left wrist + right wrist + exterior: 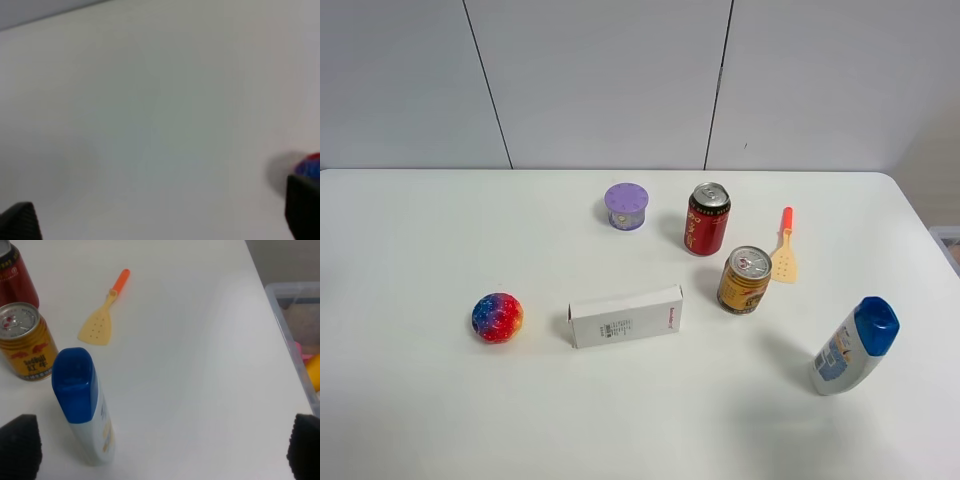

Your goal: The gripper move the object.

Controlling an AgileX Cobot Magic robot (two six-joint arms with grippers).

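Nearest the high camera: white squeeze bottle (852, 348) with blue cap, leaning a bit, standing on the white table (410, 400). Neither arm visible from up there.

Right wrist view: only the two dark fingertips (19, 445) of the right gripper (162, 450) poke in at the corners, spread wide, clamped on nothing. Same story for the left gripper (162, 217): blurry view, fingers apart, mostly bare tabletop, plus a sliver of the rainbow ball (309, 166) cut off behind one fingertip.

Gold-yellow can (744, 280), aka the object, upright with silver pull-tab top and red-brown label marks, just in front of the taller red can (707, 219) and right beside the blade of a small yellow spatula (784, 257) with orange handle. Not touched by anything.

Clear plastic bin (295, 325) off the table edge, cropped by the frame; something yellow and something pink inside, can't tell what.

Also around: purple lidded tub (626, 206), flat white carton (625, 316) on its side, print too small to read.
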